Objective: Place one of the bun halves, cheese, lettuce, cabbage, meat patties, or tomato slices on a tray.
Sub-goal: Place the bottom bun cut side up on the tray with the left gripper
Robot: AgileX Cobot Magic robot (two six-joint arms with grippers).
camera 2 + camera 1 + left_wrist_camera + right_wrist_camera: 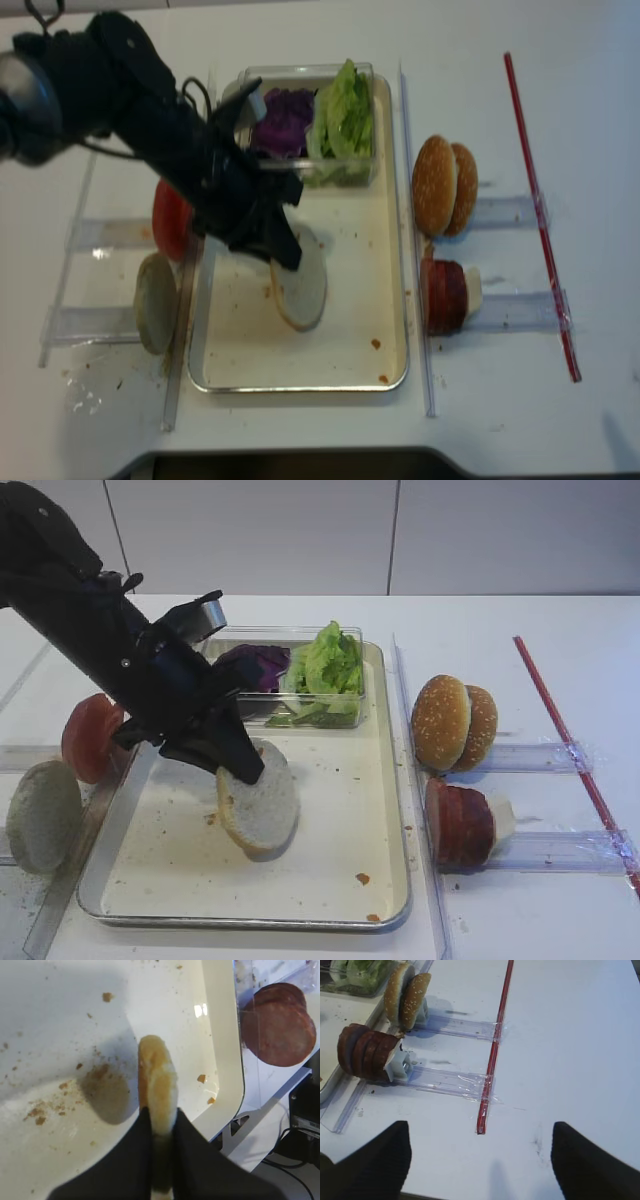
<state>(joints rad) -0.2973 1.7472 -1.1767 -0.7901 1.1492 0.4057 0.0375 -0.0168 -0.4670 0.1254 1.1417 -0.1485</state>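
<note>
The left claw (pixel 243 765) is clamping a bun half (pixel 262 798) by its upper edge; in the left wrist view both fingers (pixel 131 1155) are pressing flat against either face of the bun half, with its tan rim projecting forward from between them. The bun half is standing nearly on edge, tilted, its off-white cut face turned toward the high camera. It is sitting over the middle-left of the tray (pixel 385 880), directly below and in front of the claw; whether its lower edge is touching the tray floor cannot be told.

The tray interior is carrying scattered crumbs. At its far end a clear plastic box (pixel 352 708) is holding the purple cabbage (pixel 258 665) on the left and the lettuce (pixel 328 663) on the right.

Left of the tray, tomato slices (pixel 90 737) are standing upright in a holder, and another bun half (pixel 42 814) is standing nearer the camera. Right of the tray, on the desk (pixel 520 900), sesame buns (pixel 452 723) and meat patties (pixel 459 824) are standing on edge in clear holders, with a red strip (pixel 570 742) lying beyond them.

The right claw (pixel 480 1160) is hovering over bare desk, fingers spread wide and gripping nothing.
</note>
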